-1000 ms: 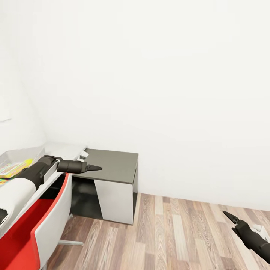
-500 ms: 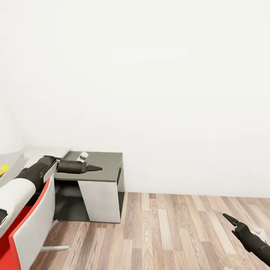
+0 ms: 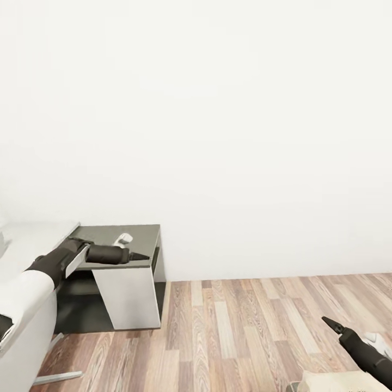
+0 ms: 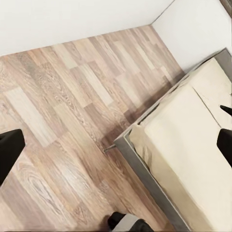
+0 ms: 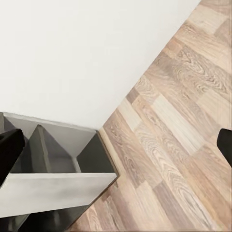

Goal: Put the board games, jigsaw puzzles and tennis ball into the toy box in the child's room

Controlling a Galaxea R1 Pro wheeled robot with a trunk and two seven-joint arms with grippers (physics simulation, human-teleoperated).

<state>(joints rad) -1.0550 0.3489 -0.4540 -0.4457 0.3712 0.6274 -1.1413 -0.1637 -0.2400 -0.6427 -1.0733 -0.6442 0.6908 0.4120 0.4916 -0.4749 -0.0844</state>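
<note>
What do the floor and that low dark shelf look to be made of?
The floor looks like wood planks or laminate: staggered boards with printed grain, matte. The shelf looks like painted board, with a smooth dark grey top and a white side panel; the render leaves it uncertain.

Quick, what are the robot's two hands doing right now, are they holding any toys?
Left tool: open, fingers wide apart, holding nothing.
Right tool: open, fingers wide apart, holding nothing.
</note>
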